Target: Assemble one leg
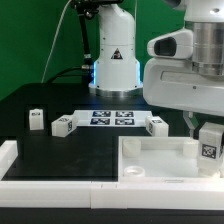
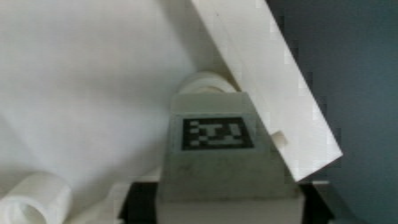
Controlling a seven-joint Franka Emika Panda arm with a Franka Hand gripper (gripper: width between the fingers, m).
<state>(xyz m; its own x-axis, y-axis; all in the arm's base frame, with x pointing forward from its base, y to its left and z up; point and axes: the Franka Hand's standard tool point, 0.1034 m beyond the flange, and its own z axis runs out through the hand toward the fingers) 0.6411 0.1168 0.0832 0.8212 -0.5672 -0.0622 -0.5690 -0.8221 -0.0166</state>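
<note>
The leg (image 1: pixel 210 141) stands at the panel's (image 1: pixel 160 153) corner.

No words or numbers can be read. The leg (image 2: pixel 217 170) has a black-and-white square tag (image 2: pixel 217 134). At 12 o'clock in the exterior view, the robot base (image 1: pixel 113 75) shows a dark triangle (image 1: pixel 115 56), maybe a warning sign.

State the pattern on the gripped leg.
Black-and-white square tag on the white leg, clearest in wrist view.

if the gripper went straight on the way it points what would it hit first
The gripper holds a leg, which leads and would likely meet the white panel by its round socket, though depth is unclear.
</note>
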